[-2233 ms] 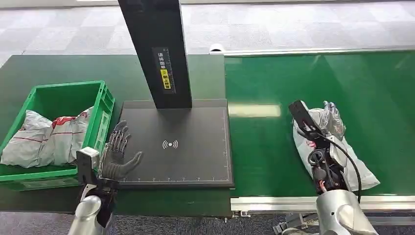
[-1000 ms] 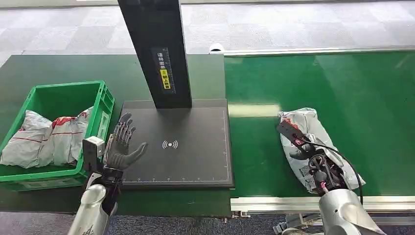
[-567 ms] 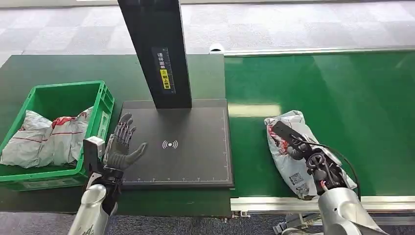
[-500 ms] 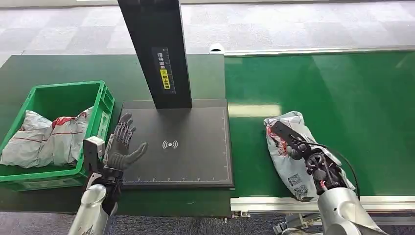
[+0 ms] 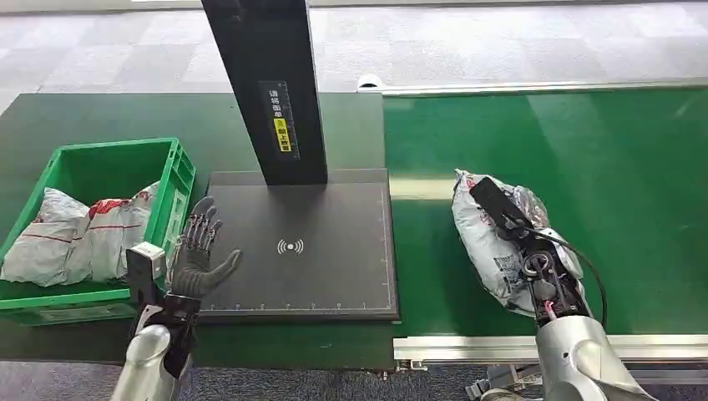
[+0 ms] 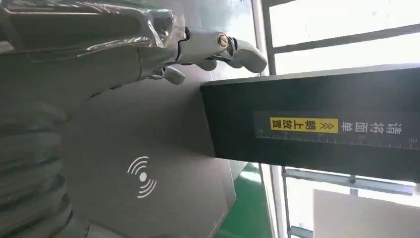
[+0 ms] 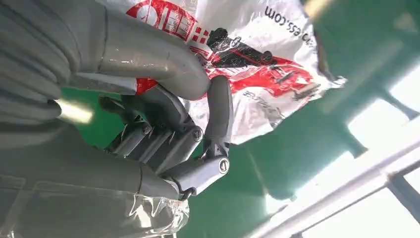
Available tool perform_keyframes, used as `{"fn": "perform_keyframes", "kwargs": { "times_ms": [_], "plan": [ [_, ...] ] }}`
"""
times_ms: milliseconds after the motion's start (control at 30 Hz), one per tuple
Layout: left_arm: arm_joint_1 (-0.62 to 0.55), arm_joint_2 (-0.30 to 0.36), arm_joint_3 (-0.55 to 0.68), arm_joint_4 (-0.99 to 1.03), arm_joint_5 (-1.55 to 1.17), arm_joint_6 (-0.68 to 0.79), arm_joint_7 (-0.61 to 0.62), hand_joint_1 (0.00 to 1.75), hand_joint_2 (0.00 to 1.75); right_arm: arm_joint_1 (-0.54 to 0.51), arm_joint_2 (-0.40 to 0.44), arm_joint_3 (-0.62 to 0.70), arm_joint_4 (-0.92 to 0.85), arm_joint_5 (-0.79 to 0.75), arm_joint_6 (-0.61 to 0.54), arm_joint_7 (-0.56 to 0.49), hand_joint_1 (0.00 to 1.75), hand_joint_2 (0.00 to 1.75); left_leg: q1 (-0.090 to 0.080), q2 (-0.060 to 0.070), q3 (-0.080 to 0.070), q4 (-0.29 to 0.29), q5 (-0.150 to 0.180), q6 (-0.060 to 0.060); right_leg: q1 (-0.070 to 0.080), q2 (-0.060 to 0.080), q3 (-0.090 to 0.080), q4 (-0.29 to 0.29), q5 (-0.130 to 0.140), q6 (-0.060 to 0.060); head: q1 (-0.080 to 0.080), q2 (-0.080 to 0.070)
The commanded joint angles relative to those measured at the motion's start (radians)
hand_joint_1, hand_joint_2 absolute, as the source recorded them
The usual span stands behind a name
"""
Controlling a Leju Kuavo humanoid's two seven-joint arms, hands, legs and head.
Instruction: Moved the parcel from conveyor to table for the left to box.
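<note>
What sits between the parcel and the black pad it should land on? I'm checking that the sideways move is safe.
Nothing visible stands in the way. The right hand grips the parcel over the green belt; bare belt separates it from the black pad. The dark post stands at the pad's far edge, off the path.

**A parcel-sorting station**

A wide green conveyor belt (image 5: 584,150) with a metal edge rail runs beside a dark green tabletop (image 5: 100,117). There stand a flat black scanning pad (image 5: 317,276) under a black post (image 5: 267,83) and a green plastic crate (image 5: 100,171) of bagged parcels (image 5: 83,234).
</note>
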Motion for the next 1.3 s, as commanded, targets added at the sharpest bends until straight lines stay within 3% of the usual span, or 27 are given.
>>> {"fn": "perform_keyframes", "kwargs": {
  "times_ms": [33,300,467,567,633,667,700,900,1033,1167,1300],
  "plan": [
    [0.014,0.009,0.018,-0.005,0.004,0.001,0.007,0.00,1.75,-0.023,0.021,0.011,-0.043,-0.017,-0.020,-0.015,1.75,1.75,0.000,0.002,0.002,-0.001,-0.001,0.000,0.000,0.000,0.002,0.000,0.000,0.001,0.000,0.000],
    [0.014,0.009,0.018,-0.005,0.004,0.001,0.007,0.00,1.75,-0.023,0.021,0.011,-0.043,-0.017,-0.020,-0.015,1.75,1.75,-0.001,0.002,0.004,-0.001,-0.001,0.000,0.000,0.000,0.003,-0.001,-0.001,0.001,0.000,0.000],
    [0.016,-0.001,0.025,-0.024,0.010,0.008,-0.002,0.00,1.75,0.063,0.049,0.004,-0.273,-0.155,-0.174,-0.165,1.75,1.75,-0.001,0.002,0.003,-0.001,-0.001,0.000,-0.001,-0.001,0.003,-0.001,-0.001,0.001,0.001,0.000],
    [-0.020,-0.035,0.058,-0.044,-0.059,0.191,-0.096,0.00,1.75,0.154,0.068,0.025,-0.495,-0.251,-0.244,-0.233,1.75,1.75,-0.001,0.001,0.004,-0.002,-0.001,0.000,0.000,-0.002,0.004,-0.001,-0.002,0.001,0.000,0.000],
    [-0.068,-0.065,0.082,-0.080,-0.183,0.492,-0.205,0.00,1.75,0.195,0.087,0.043,-0.613,-0.352,-0.243,-0.299,1.75,1.75,0.000,-0.001,0.000,0.000,0.000,0.000,0.000,-0.003,0.000,0.000,-0.001,0.000,0.000,0.000],
    [-0.085,-0.063,0.079,-0.088,-0.174,0.533,-0.209,0.00,1.75,0.199,0.091,0.064,-0.636,-0.369,-0.233,-0.310,1.75,1.75,0.000,-0.002,-0.001,0.001,0.000,0.000,0.000,-0.004,0.000,0.001,-0.001,0.000,0.000,0.000],
    [-0.099,-0.063,0.084,-0.103,-0.176,0.616,-0.238,0.00,1.75,0.195,0.095,0.105,-0.644,-0.375,-0.223,-0.319,1.75,1.75,0.000,-0.002,-0.001,0.001,0.000,0.000,0.001,-0.004,0.000,0.001,-0.001,0.001,0.000,0.000],
    [-0.077,-0.054,0.039,-0.177,-0.095,0.702,-0.250,0.00,1.75,0.190,0.143,0.340,-0.620,-0.336,-0.289,-0.433,1.75,1.75,0.000,0.005,0.002,-0.001,0.000,0.000,0.000,0.003,0.001,0.000,0.000,0.000,0.001,0.000],
    [-0.096,-0.047,-0.008,-0.134,-0.091,0.691,-0.250,0.00,1.75,0.180,0.145,0.469,-0.513,-0.303,-0.283,-0.427,1.75,1.75,0.000,0.004,0.004,-0.001,0.000,0.000,0.001,0.002,0.002,-0.001,0.000,0.000,0.000,0.000],
    [-0.100,-0.048,-0.018,-0.127,-0.090,0.691,-0.250,0.00,1.75,0.180,0.144,0.486,-0.485,-0.294,-0.291,-0.432,1.75,1.75,0.000,0.002,0.005,-0.002,0.000,0.000,0.001,0.000,0.004,-0.002,0.000,0.001,0.000,0.000],
    [-0.124,-0.051,-0.049,-0.104,-0.081,0.683,-0.250,0.00,1.75,0.126,0.164,0.605,-0.357,-0.152,-0.310,-0.391,1.75,1.75,0.000,0.003,0.003,-0.001,0.000,0.000,0.001,0.001,0.002,-0.001,0.000,0.000,0.000,0.000]
  ]
}}
